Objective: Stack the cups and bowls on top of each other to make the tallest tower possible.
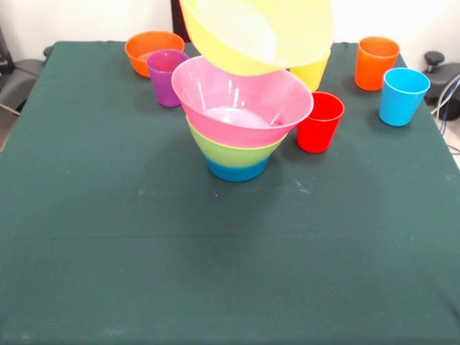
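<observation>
A stack stands mid-table: a small blue bowl [237,171] at the bottom, a green bowl [228,151] in it, and a large pink bowl [241,100] on top. A large yellow-orange bowl [259,32] hangs tilted in the air just above and behind the pink bowl, apart from it. The gripper is hidden behind this bowl. A yellow cup [313,73] shows partly behind it. A red cup [320,122] stands right of the stack, a purple cup [167,75] to its left. An orange cup [376,62] and a light blue cup [402,95] stand at the far right.
A small orange bowl [151,50] sits at the far left behind the purple cup. The table is covered with a dark green cloth [215,273]. The robot's dark pedestal [177,18] shows at the top edge.
</observation>
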Controlling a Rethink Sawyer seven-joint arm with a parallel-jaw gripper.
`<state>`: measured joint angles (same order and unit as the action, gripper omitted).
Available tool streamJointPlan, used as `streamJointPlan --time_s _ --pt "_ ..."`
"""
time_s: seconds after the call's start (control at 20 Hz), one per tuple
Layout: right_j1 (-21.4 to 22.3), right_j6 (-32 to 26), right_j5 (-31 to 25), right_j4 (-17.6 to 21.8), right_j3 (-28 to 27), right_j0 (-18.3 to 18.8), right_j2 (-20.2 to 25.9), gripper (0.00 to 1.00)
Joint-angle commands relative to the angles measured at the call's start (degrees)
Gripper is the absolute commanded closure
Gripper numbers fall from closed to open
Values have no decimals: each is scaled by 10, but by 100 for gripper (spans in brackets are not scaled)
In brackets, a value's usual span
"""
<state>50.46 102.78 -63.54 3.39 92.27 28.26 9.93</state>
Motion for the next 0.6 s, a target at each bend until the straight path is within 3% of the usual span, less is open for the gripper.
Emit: streamJointPlan --time_s 0.05,0.6 --pt "-26 77 64 -8 41 -19 3 100" --pt "-62 64 99 8 21 -13 0 100"
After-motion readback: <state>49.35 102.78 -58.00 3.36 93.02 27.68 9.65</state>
